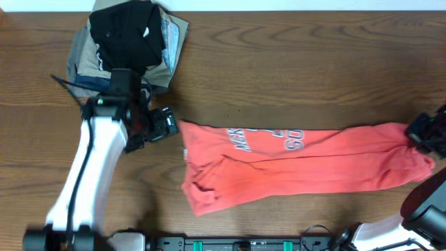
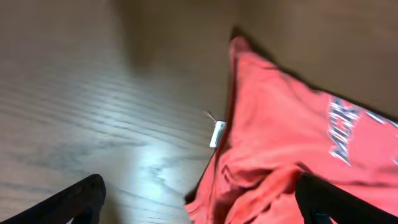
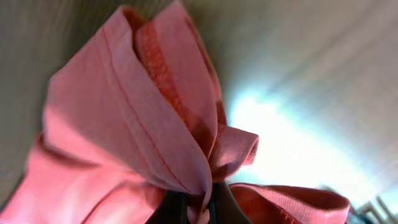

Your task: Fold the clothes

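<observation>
Pinching the T-shirt end with right gripper, pressed shut on cloth – left gripper spread, empty. Next, likely: carrying this end across, cloth kept flat.

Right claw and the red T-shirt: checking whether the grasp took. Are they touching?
Touching. The right wrist view shows the right claw closed on a bunched fold of the red T-shirt.

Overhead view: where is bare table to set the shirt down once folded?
Widest bare table: the back strip right of the pile of folded clothes, behind the shirt. A smaller patch sits between the left arm and the shirt's front corner. Crowded: the back-left corner around the pile, and beside the open left pincer at the shirt's left end.
</observation>
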Controlling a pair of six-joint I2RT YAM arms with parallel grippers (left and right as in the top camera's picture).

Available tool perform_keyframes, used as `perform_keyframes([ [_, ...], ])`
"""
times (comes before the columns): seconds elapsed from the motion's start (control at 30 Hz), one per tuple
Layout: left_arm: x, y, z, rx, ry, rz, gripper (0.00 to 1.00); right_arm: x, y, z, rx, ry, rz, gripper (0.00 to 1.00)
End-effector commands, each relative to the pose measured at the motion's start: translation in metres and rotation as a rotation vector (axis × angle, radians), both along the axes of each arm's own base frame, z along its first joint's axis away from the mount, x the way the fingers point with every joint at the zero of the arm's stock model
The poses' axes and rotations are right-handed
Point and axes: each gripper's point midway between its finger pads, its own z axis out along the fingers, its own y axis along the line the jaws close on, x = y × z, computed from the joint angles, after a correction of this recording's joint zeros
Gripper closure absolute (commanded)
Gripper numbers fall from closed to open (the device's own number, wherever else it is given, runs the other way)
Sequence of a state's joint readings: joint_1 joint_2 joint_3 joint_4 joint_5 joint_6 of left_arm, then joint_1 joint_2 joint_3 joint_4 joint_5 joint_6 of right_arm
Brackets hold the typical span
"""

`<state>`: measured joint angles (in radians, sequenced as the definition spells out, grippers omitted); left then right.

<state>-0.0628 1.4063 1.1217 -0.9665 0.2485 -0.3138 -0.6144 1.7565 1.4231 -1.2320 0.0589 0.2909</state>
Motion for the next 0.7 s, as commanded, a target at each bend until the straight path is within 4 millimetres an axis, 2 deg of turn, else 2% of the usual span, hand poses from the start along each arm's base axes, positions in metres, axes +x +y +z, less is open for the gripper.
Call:
perform_keyframes([
  [0.0,-0.005,-0.012,0.017,-0.011,-0.057,-0.043,0.02,0.013,0.002,0.023,0.008,-0.056,-0.073,0.99],
  [0.2,-0.017,-0.022,0.019,-0.012,-0.034,-0.07,0.02,0.026,0.057,0.028,0.159,-0.062,0.044,0.99],
  [0.47,-0.024,-0.021,0.016,-0.008,-0.004,-0.07,0.02,0.051,0.134,0.027,0.17,-0.04,0.309,0.99],
  [0.67,-0.029,-0.019,0.015,-0.002,0.018,-0.07,0.02,0.052,0.182,0.023,0.126,0.009,0.489,0.99],
])
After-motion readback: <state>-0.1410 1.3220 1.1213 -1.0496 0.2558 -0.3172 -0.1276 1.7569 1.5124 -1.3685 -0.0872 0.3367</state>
